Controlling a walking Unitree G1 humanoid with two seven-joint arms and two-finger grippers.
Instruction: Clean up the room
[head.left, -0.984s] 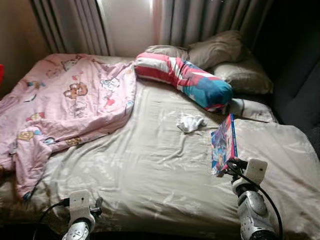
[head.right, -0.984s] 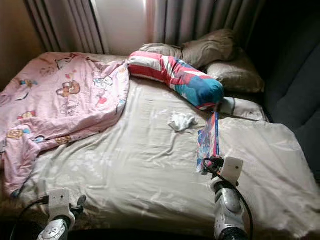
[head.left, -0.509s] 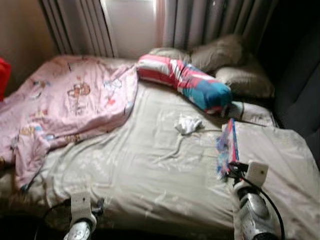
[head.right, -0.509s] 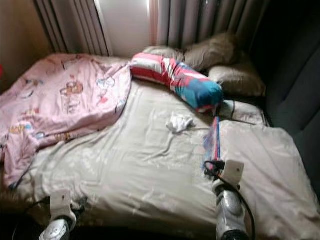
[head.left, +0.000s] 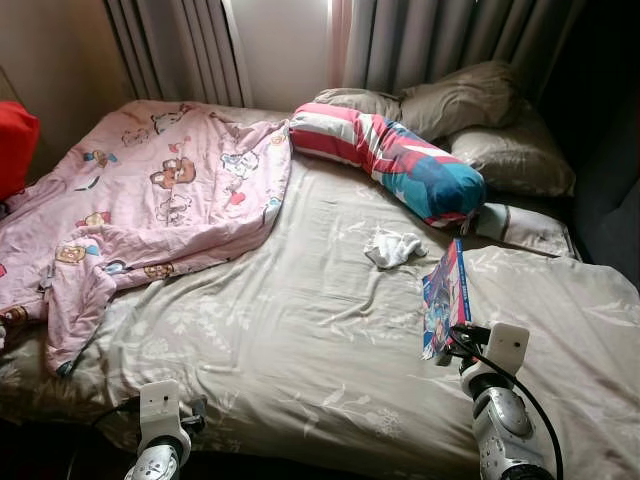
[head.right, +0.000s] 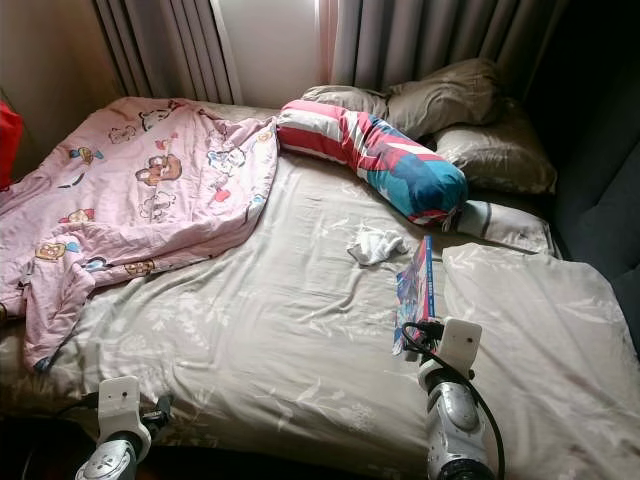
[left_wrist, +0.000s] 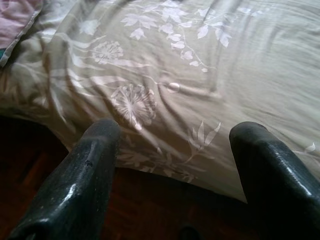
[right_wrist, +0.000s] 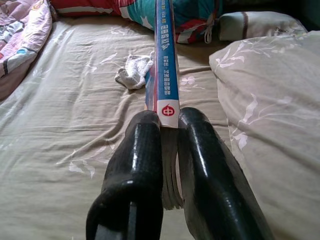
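While the right gripper (right_wrist: 169, 122) pinches a book (head.left: 445, 298) by its spine, fingers closed tight on it, the book stands on edge above the bed (head.left: 300, 330), near a white sock (head.left: 393, 247). Low at the bed's near edge, the left gripper (left_wrist: 175, 145) hovers with fingers spread wide, holding nothing.

The left gripper (left_wrist: 172, 150) hangs with its two black fingers (left_wrist: 85, 175) spread wide over the edge of the bed, above a beige flowered sheet (left_wrist: 200, 65); dark floor (left_wrist: 150, 205) lies below.
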